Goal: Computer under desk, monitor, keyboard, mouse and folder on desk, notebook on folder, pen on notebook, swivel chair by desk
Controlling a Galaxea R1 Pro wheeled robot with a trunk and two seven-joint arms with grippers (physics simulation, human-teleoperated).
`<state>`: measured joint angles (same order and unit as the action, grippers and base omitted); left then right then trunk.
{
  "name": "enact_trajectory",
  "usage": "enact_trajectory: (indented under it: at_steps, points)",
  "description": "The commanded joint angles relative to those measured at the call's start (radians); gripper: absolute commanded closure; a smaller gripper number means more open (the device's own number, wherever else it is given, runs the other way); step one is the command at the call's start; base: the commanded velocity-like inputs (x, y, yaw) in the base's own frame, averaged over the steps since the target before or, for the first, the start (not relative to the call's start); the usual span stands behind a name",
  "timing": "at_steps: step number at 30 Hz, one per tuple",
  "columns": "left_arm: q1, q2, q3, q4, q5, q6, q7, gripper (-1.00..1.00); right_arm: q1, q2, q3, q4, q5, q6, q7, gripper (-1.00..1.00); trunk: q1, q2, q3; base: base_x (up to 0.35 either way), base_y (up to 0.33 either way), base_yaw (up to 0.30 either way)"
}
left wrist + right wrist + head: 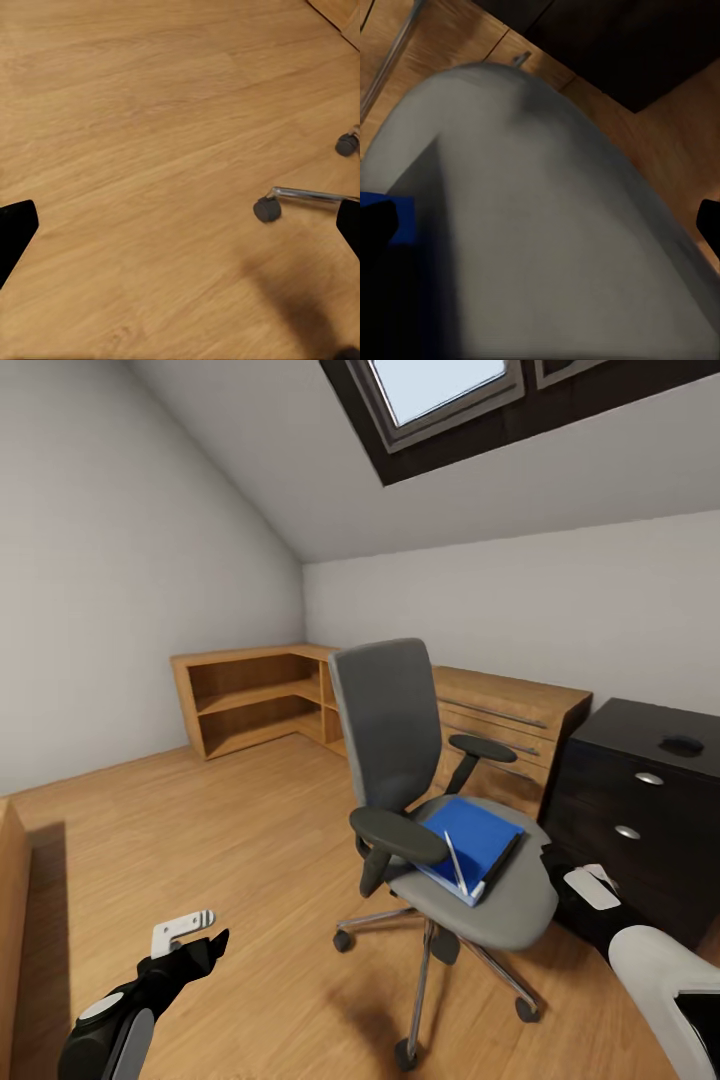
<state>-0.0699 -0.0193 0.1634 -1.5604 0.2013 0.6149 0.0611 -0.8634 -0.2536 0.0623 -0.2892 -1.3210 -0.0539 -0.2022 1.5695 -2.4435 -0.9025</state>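
Nearest in the head view, the left gripper (195, 938) hangs low over the oak plank floor (230, 840), its black fingers parted and holding nothing. The left wrist view agrees: two dark fingertips (15, 232) stand far apart at opposite edges, with bare floor (150, 150) between them and a chrome leg and caster of the swivel chair (300, 201) beyond.

On the other side, the right gripper (572, 880) sits just beside the front edge of the chair's seat. In the right wrist view its fingertips (376, 232) are spread wide over the grey seat cushion (555, 247), closed on nothing, and a corner of the blue folder (397, 221) shows close by one of them.

The swivel chair (395, 730) stands in the middle of the room on its chrome five-star base, tall back upright, black armrests on either side. The folder (470, 835) lies flat on the seat, and a thin pale pen (455, 862) lies across it near its front edge.

Just beside the chair stands the desk (640, 790), showing glossy black drawer fronts with round silver knobs. The mouse (682, 743) rests on its top.

Behind the chair, a light oak dresser (520, 720) with long bar handles sits against the pale wall. Open oak corner shelves (255, 705) fill the far corner under the sloped ceiling, where a skylight (440, 390) is set.
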Motion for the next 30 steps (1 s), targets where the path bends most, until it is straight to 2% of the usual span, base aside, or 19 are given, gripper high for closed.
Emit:
enact_trajectory:
  at_steps: [1,15,30]
  points:
    - [-0.001,-0.001,0.001,-0.001,0.01,0.005,0.006,-1.0,0.0,-0.001,0.007,-0.002,-0.01,-0.004,-0.005,-1.0,0.0,0.0,-0.001,0.0,0.0,0.051]
    - [-0.001,-0.001,0.001,-0.001,0.01,0.006,0.006,-1.0,0.0,-0.001,0.007,-0.004,-0.009,-0.004,-0.005,-1.0,0.0,0.0,-0.001,-0.016,0.0,0.004]
    - [-0.001,-0.001,0.001,-0.001,0.01,0.006,0.006,-1.0,0.0,-0.001,0.007,-0.004,-0.009,-0.004,-0.003,-1.0,0.0,0.0,-0.001,-0.23,0.0,0.0]
